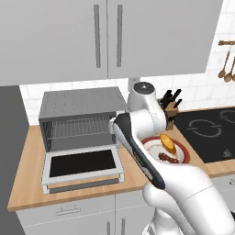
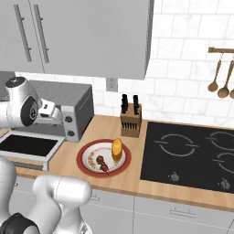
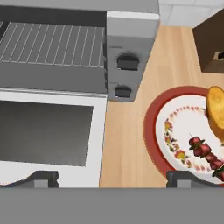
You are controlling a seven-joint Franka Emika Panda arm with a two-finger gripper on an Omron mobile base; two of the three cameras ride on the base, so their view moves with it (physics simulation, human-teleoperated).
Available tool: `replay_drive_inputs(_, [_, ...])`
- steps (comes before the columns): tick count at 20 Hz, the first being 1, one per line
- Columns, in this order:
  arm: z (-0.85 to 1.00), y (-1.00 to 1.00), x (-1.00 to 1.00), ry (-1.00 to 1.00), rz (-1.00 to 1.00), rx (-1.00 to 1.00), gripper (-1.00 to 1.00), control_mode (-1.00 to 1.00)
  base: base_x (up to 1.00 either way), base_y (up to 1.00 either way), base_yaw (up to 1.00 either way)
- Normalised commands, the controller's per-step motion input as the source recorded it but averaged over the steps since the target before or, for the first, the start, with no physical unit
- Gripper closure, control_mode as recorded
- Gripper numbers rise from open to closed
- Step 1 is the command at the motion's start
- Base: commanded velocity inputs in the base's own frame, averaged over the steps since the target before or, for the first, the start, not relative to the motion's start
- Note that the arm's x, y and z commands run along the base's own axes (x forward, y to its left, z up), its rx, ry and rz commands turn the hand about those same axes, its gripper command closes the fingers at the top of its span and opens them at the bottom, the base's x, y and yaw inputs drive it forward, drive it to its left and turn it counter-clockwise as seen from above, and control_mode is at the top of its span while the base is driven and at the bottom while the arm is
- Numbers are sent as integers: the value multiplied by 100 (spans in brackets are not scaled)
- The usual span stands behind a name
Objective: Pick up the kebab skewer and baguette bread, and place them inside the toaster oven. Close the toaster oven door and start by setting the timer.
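The toaster oven (image 1: 82,105) stands at the counter's left with its wire rack (image 3: 52,43) bare. The toaster oven door (image 1: 82,164) hangs down flat, dark glass facing up. To its right, a red-rimmed plate (image 3: 153,124) carries the golden baguette bread (image 3: 216,109) and the kebab skewer (image 3: 204,151) with dark red chunks. Both also lie on the plate in the right base view: baguette bread (image 2: 117,148), kebab skewer (image 2: 101,162). My gripper (image 3: 113,179) is open and holds nothing. It hovers above the door's right side, about level with the two knobs (image 3: 127,61).
A knife block (image 2: 130,119) stands behind the plate. A black cooktop (image 2: 192,155) fills the counter's right side, with wooden spoons (image 2: 219,77) hanging on the tiled wall above. Grey wall cabinets (image 1: 105,36) hang over the toaster oven.
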Motion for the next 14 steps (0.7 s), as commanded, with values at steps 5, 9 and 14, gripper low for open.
replay_drive_inputs(5, [-9, 100, 14, -28, -11, -3, -100, -100, 0, 0, 0])
replay_drive_inputs(9, [-14, 77, 43, -20, -3, -1, -100, -100, 0, 0, 0])
replay_drive_inputs(14, [-21, 79, 61, -27, 0, -1, -100, -100, 0, 0, 0])
